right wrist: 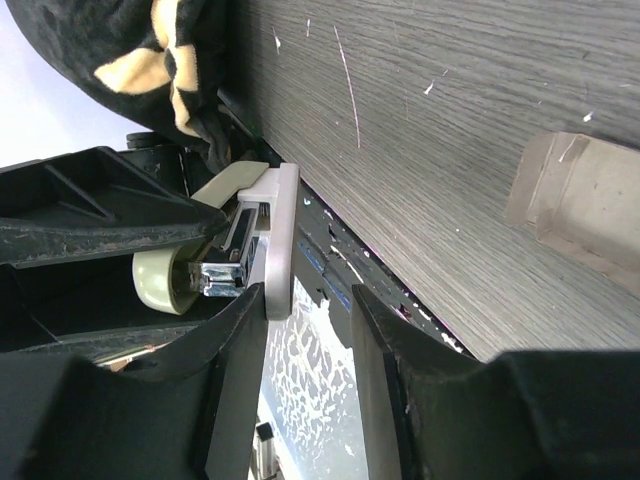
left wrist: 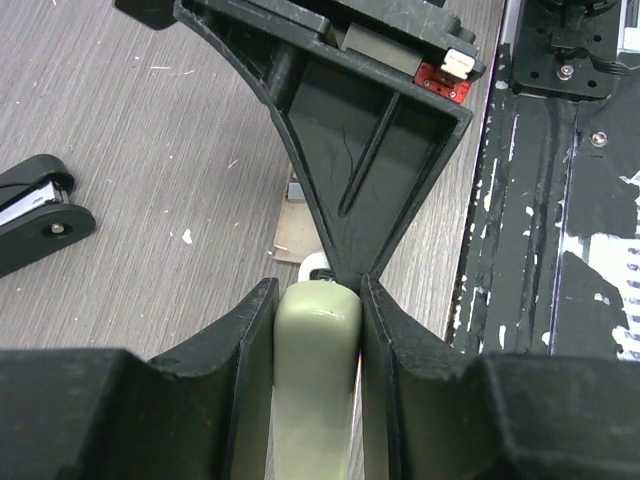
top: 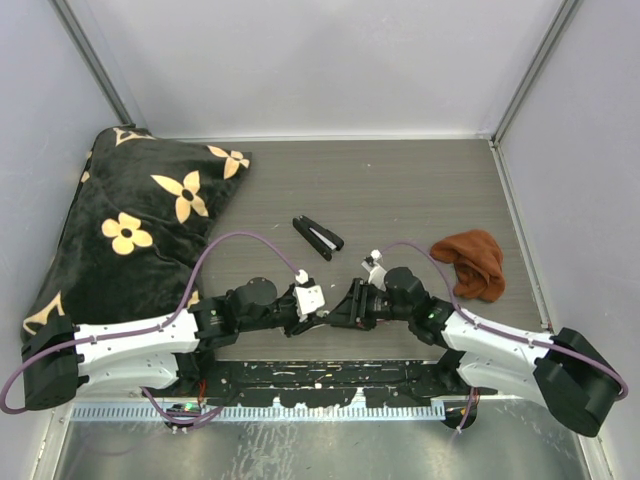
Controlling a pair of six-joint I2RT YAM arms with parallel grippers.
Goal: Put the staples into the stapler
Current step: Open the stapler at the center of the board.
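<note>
Down at the lower centre of the overhead view, the two arms meet tip to tip above the near edge of the grey wood-grain table [top: 400, 190]. The left gripper [left wrist: 318, 300] is clamped on a cream-green oblong plastic body [left wrist: 315, 370]. Both black fingers press flat against its sides, and its rounded end pokes out just past the fingertips.

The right gripper [right wrist: 308, 300] faces it from the other side, with its jaws partly apart and a clear gap between them. A pale grey flat plate [right wrist: 282, 235] that belongs to the cream-green body stands edge-on in that gap, close against the finger on the left of the right wrist frame. The other finger is apart from it, so nothing is pinched there. Between the plate and the rounded cream-green end sits a short silvery metal piece [right wrist: 220, 278]. Whether it is the staples or part of the mechanism I cannot tell, and no staple strip shows clearly anywhere else.

A black stapler [top: 318, 237] lies hinged open on the table in the middle of the overhead frame, above both grippers and apart from them. It also shows at the left edge of the left wrist frame.

A crumpled rust-brown cloth [top: 472, 262] lies right of centre. A black plush cushion with cream flower shapes [top: 130, 225] fills the left side. A flat beige patch [right wrist: 580, 195] lies on the wood at the upper right of the right wrist frame.
</note>
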